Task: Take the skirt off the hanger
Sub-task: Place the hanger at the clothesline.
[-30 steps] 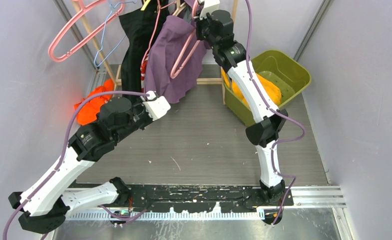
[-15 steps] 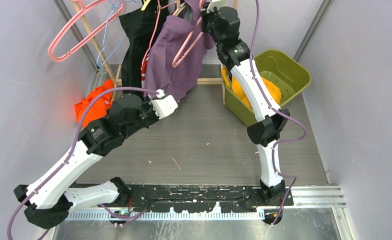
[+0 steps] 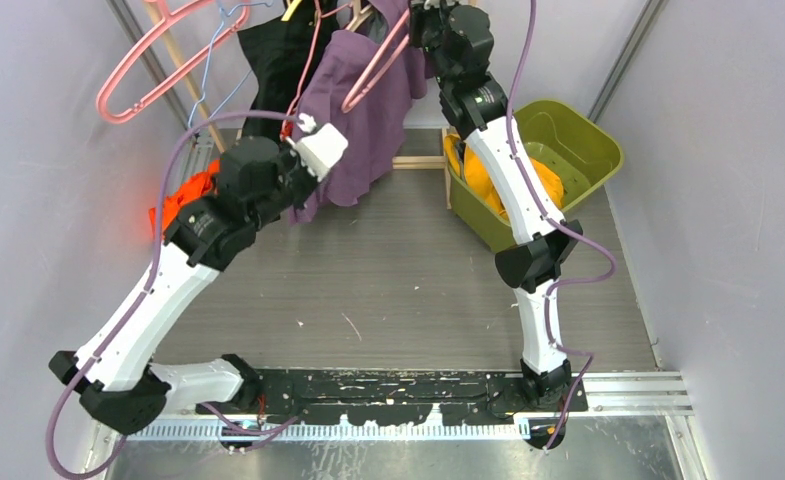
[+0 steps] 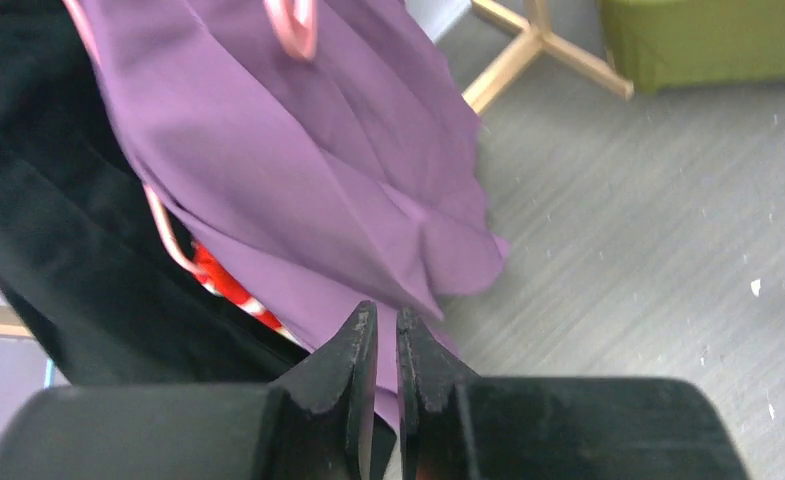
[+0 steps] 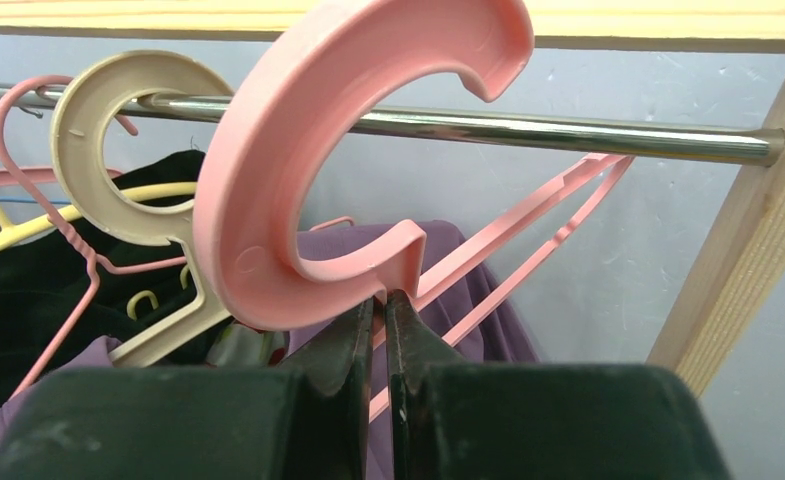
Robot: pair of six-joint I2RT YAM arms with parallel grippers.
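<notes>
The purple skirt [image 3: 368,110] hangs on a pink hanger [image 3: 373,65] at the clothes rack, top centre. My right gripper [image 3: 430,12] is shut on the neck of that hanger just under its big pink hook [image 5: 268,200]. The metal rod [image 5: 568,130] runs behind the hook, which is off it. My left gripper [image 3: 326,140] is shut, with a thin slit between the jaws. Its tips [image 4: 386,318] sit right at the skirt's lower hem [image 4: 298,170]. I cannot tell whether cloth is pinched between them.
A black garment [image 3: 273,70] hangs left of the skirt, with a cream hanger [image 5: 108,120] beside the pink hook. An empty pink hanger [image 3: 153,60] sticks out upper left. An orange cloth [image 3: 183,205] lies on the floor. A green bin [image 3: 608,150] holds orange cloth at right.
My left arm has risen and swung up toward the skirt's lower left edge. My right gripper has lifted the pink hanger a little higher at the rod.
</notes>
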